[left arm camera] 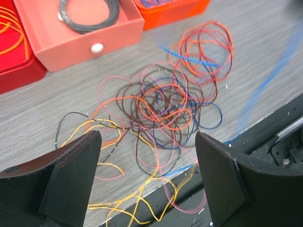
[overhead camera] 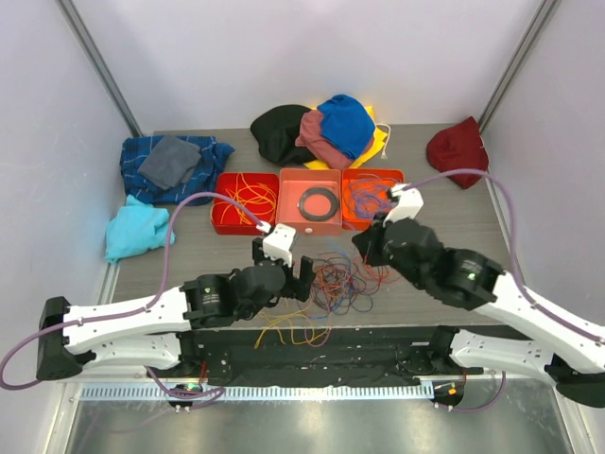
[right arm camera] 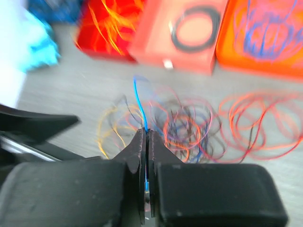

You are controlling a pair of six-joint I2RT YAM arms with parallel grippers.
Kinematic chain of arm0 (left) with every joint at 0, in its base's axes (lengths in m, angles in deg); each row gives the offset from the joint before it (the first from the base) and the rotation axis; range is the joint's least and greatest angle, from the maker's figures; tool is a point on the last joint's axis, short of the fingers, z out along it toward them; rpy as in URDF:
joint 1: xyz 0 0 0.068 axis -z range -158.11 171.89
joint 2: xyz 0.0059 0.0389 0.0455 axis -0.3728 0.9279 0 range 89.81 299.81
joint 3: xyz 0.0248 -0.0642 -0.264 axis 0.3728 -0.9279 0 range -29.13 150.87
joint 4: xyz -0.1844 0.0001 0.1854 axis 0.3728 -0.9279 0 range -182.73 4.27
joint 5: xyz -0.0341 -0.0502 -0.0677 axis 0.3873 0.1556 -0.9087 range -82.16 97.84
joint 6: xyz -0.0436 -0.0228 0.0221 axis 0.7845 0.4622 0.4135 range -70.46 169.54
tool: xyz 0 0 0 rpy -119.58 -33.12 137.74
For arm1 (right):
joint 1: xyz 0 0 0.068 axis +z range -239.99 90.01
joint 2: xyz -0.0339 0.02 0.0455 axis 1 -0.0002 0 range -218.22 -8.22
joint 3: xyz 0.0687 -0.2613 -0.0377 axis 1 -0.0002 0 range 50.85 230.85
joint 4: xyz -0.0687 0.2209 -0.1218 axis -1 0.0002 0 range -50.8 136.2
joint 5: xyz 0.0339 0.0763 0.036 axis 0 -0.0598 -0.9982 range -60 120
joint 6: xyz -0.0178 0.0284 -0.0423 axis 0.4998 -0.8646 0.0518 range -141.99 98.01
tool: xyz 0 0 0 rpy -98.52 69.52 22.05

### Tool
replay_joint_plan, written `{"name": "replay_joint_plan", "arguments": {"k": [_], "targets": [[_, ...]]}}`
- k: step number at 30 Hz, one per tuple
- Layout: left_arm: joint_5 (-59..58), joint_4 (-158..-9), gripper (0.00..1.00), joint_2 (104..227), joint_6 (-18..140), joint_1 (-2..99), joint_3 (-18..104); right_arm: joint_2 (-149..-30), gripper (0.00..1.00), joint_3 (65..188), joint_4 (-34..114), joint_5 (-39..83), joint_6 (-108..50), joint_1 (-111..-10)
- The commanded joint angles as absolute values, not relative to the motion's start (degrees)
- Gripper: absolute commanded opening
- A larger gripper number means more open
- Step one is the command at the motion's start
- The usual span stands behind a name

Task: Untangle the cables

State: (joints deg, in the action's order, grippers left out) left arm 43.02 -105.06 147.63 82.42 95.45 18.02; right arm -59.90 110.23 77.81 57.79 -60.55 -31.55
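A tangle of thin cables (overhead camera: 336, 282) in orange, red, blue, pink and yellow lies on the table near its front edge. Some yellow strands hang over that edge. In the left wrist view the tangle (left arm camera: 161, 101) lies just beyond my left gripper (left arm camera: 149, 175), which is open and empty. My left gripper (overhead camera: 286, 265) sits at the tangle's left side. My right gripper (right arm camera: 147, 135) is shut on a blue cable (right arm camera: 140, 106) that rises out of the tangle (right arm camera: 189, 127). My right gripper (overhead camera: 362, 248) is above the tangle's right side. The blue cable shows blurred in the left wrist view (left arm camera: 265, 87).
Three trays stand behind the tangle: a red tray (overhead camera: 219, 219) with orange cables, a salmon tray (overhead camera: 310, 223) with a black ring (overhead camera: 319, 200), and an orange tray (overhead camera: 371, 223) with blue and red cables. Cloths lie at the back left (overhead camera: 175, 163), the back middle (overhead camera: 321, 130) and the back right (overhead camera: 458, 147).
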Motion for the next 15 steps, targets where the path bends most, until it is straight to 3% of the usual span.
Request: {"name": "replay_joint_plan", "arguments": {"k": [1, 7, 10, 11, 15], "targets": [[47.39, -100.85, 0.85, 143.34, 83.64, 95.01, 16.58, -59.37, 0.01, 121.32, 84.81, 62.26, -53.46, -31.27], [47.57, -95.15, 0.86, 139.12, 81.89, 95.01, 13.15, -60.33, 0.01, 130.74, 84.47, 62.26, -48.63, -31.28], [45.46, -90.49, 0.92, 138.06, 80.21, 94.93, 11.65, -62.09, 0.01, 134.08, 84.2, 61.99, -47.22, -31.27], [45.37, -88.83, 0.99, 137.88, 80.3, 94.93, 10.78, -62.44, 0.01, 134.69, 83.94, 62.08, -46.78, -31.28], [43.79, -83.63, 1.0, 136.31, 80.56, 94.93, 7.87, -64.64, 0.01, 138.03, 83.41, 64.01, -45.63, -31.19]]}}
